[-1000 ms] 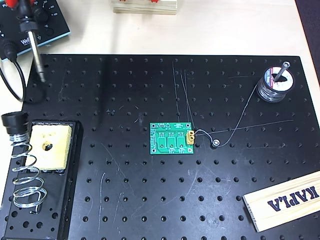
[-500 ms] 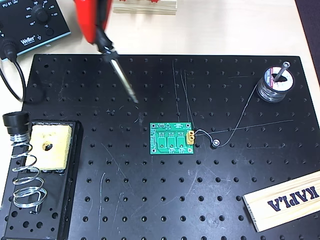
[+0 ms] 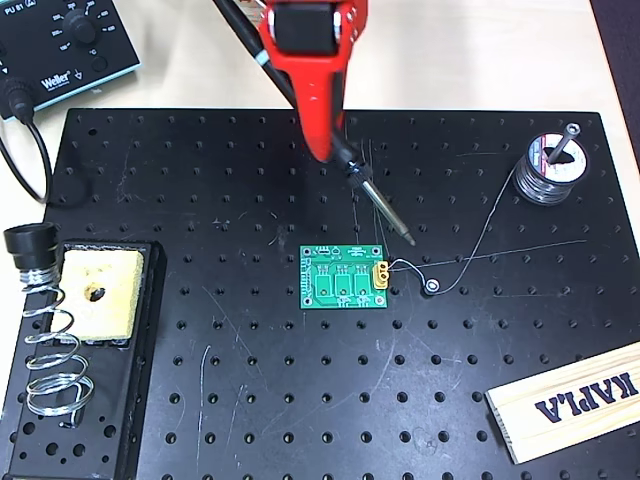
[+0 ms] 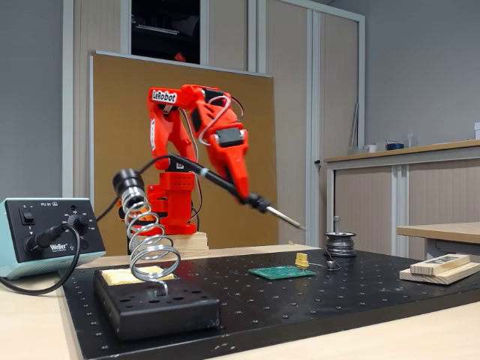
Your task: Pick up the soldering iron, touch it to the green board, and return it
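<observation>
My red gripper [image 3: 325, 145] [image 4: 241, 193] is shut on the soldering iron [image 3: 372, 197] [image 4: 271, 211], a slim black wand with a silver tip pointing down and to the right. In the overhead view the tip hangs just above and right of the green board [image 3: 343, 278], near its yellow connector [image 3: 381, 273]. The fixed view shows the tip well above the green board [image 4: 283, 272], not touching it. The iron's black cable runs back up past the arm.
The empty spiral wire holder [image 3: 48, 350] [image 4: 150, 247] with a yellow sponge [image 3: 97, 293] stands at the left of the black perforated plate [image 3: 300, 400]. A solder spool [image 3: 551, 170] sits at the back right, a wooden block [image 3: 570, 400] at the front right, the soldering station [image 3: 60, 45] at the back left.
The gripper has carried the soldering iron from the plate's back left corner rightward and forward, until its tip hangs near the green board's upper right corner.
</observation>
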Robot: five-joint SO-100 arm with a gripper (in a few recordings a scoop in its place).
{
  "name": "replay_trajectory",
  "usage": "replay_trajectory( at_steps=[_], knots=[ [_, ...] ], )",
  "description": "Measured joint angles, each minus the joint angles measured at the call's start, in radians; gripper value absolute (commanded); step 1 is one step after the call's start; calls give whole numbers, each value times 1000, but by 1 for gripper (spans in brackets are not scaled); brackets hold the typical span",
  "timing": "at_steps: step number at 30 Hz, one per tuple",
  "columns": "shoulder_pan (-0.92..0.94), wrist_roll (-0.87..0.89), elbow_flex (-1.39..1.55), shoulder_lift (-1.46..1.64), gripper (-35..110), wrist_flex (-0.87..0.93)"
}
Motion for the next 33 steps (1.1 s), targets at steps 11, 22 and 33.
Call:
replay_trajectory(
  at_steps=[11,22,33],
  knots=[
    [-6,11,152,-21,0,-198],
    [51,11,156,-69,0,-224],
    [91,8,150,-155,0,-258]
  ],
)
